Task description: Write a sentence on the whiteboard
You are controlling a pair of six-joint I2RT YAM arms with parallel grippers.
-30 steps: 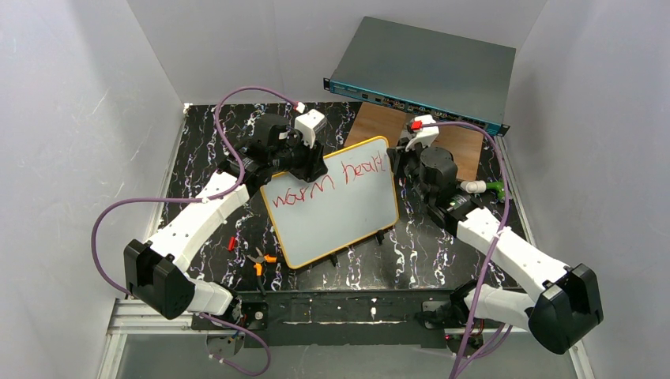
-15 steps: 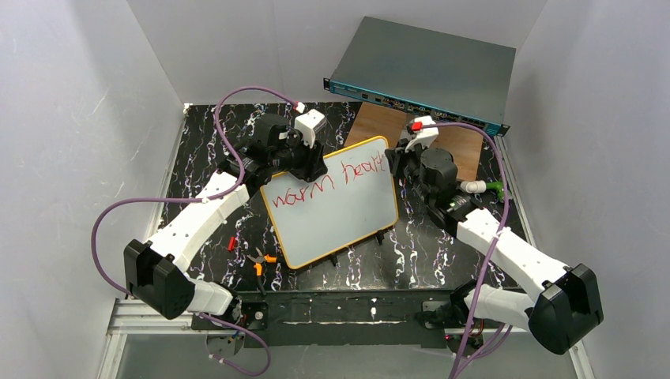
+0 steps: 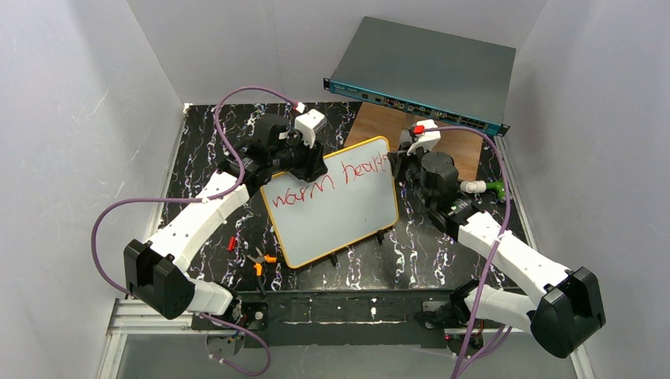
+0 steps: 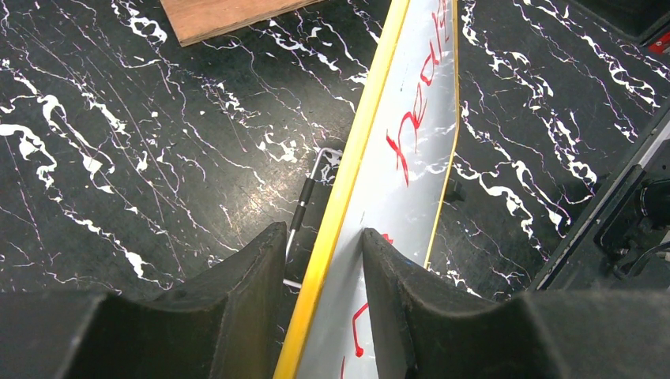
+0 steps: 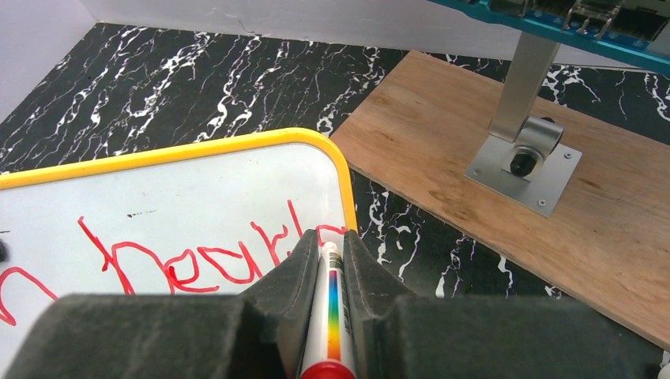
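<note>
The whiteboard (image 3: 340, 217) stands tilted mid-table, white with a yellow-orange rim. The sentence (image 3: 328, 181) is red lettering that reads roughly "warm hearts" along its upper part. My left gripper (image 3: 310, 162) is shut on the board's upper left edge. In the left wrist view its fingers (image 4: 320, 233) straddle the rim of the whiteboard (image 4: 395, 181). My right gripper (image 3: 393, 163) is at the top right corner, shut on a red-capped marker (image 5: 329, 316). The marker's tip is hidden between the fingers (image 5: 325, 237), at the end of the sentence (image 5: 197, 264) beside the rim.
A grey rack-mount box with a teal front (image 3: 427, 67) is raised at the back on a metal post (image 5: 521, 150) bolted to a wooden plate (image 5: 553, 237). Orange-handled pliers (image 3: 259, 260) and a small red piece (image 3: 231, 243) lie front left. A green-and-white object (image 3: 486, 188) is at right.
The right gripper with the marker has shifted slightly right and down at the board's corner, and a last red letter now ends the word. The left arm and board stay still.
</note>
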